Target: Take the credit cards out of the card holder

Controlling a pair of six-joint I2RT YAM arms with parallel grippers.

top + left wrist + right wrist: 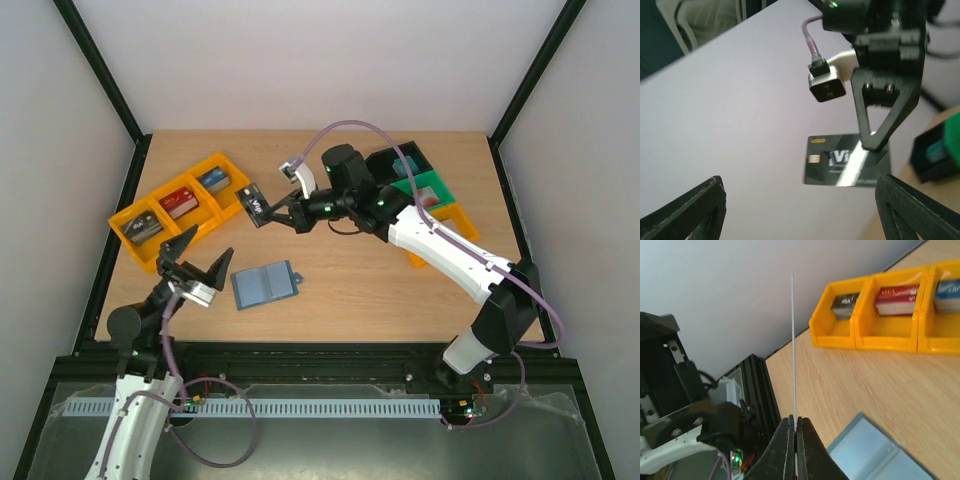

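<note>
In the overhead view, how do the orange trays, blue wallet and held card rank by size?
Largest: the orange tray row
Then: the open card holder
Smallest: the credit card, even held nearer the camera

You have one credit card (251, 204) in sight and one card holder (265, 284). On the left of the table (350, 280) count three orange trays (122, 226), with one grey block (145, 228), one red block (180, 204) and one blue block (213, 180). On the right: one green tray (437, 186), one black tray (393, 160), and part of a fourth orange tray (415, 260). Two pincers: left pincer (198, 256), right pincer (266, 210).
</note>
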